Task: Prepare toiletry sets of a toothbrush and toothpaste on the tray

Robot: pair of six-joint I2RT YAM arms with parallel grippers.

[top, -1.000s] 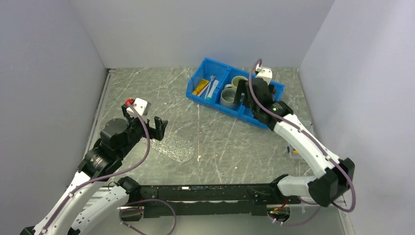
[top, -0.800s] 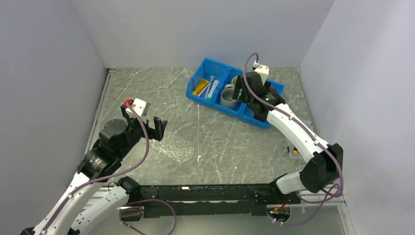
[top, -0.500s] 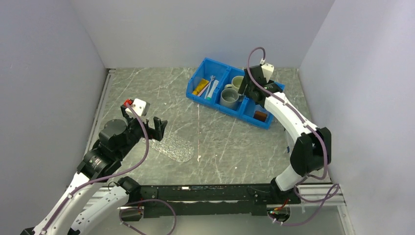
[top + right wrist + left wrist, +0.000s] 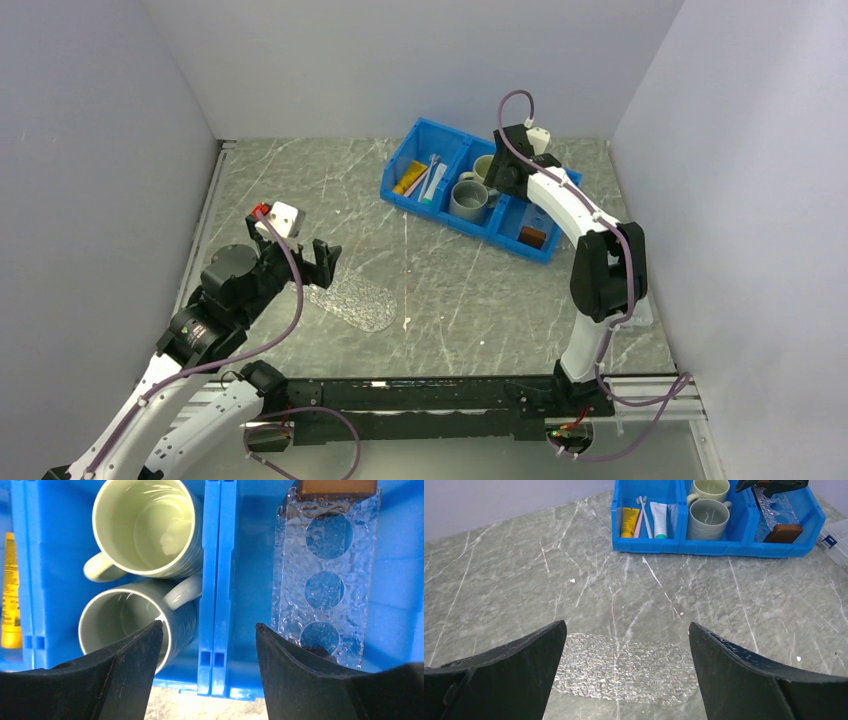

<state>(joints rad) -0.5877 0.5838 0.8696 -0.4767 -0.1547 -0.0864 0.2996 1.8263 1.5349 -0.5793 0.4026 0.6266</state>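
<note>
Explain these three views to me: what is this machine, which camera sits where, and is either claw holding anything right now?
Two robot arms are bolted at the near edge of the table. The wide picture comes from a fixed camera above and behind them. The other two come from a camera on each wrist, so the dark wedges are that arm's own fingers. The left gripper is open and empty, aimed at the clear glittery tray, which is bare. The right gripper is open and empty over the blue bin. In the bin lie two toothbrushes between a yellow toothpaste tube and a white toothpaste tube, then two mugs, then a clear textured piece and a brown block.
</note>
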